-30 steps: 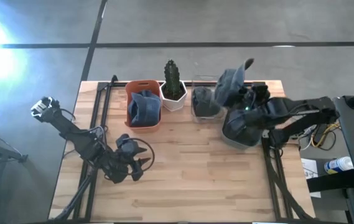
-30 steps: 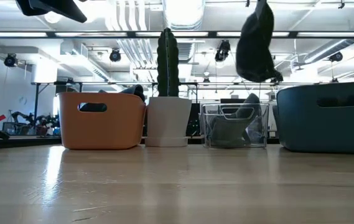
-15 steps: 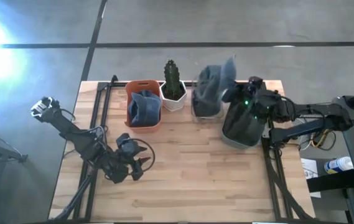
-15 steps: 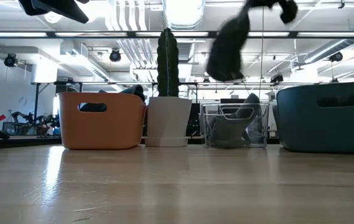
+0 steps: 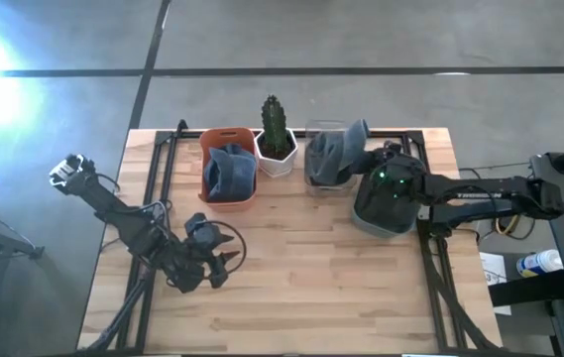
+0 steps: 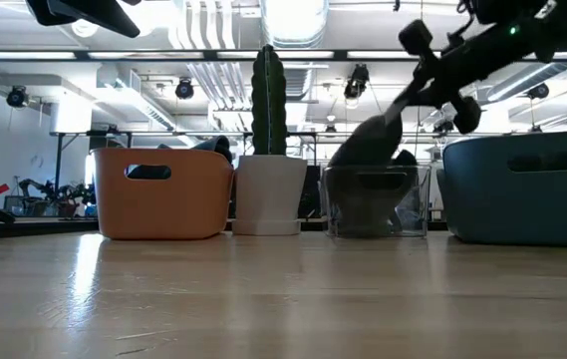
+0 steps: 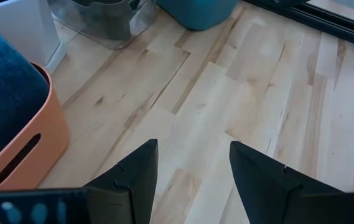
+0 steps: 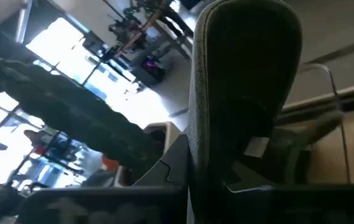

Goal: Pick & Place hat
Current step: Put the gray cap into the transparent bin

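My right gripper (image 5: 374, 161) is shut on a dark grey hat (image 5: 344, 151) over the clear bin (image 5: 325, 167) at the far side of the table. In the low view the hat (image 6: 366, 148) hangs from the gripper (image 6: 415, 92) and its lower part dips into the clear bin (image 6: 375, 204), which holds another grey hat. In the right wrist view the hat (image 8: 245, 87) fills the middle of the picture. My left gripper (image 5: 228, 260) is open and empty over the near left of the table; it also shows in the left wrist view (image 7: 192, 165). My right gripper pinches the hat's upper end (image 8: 226, 177) between its two fingers, slanting down from the table's right. The hat hangs slack below and left of the fingers. Its lower part (image 6: 358, 160) reaches into the clear bin's mouth.
An orange bin (image 5: 229, 171) with a blue hat stands at the far left. A cactus in a white pot (image 5: 278, 142) stands beside it. A dark teal bin (image 5: 385, 203) sits under my right arm. Bare wood (image 5: 311, 278) spreads across the near half.
My right gripper has carried the hat toward the table's left, from above the teal bin to over the clear bin, and then down. The hat swung out sideways on the way. It now hangs lower, with its bottom in the clear bin.
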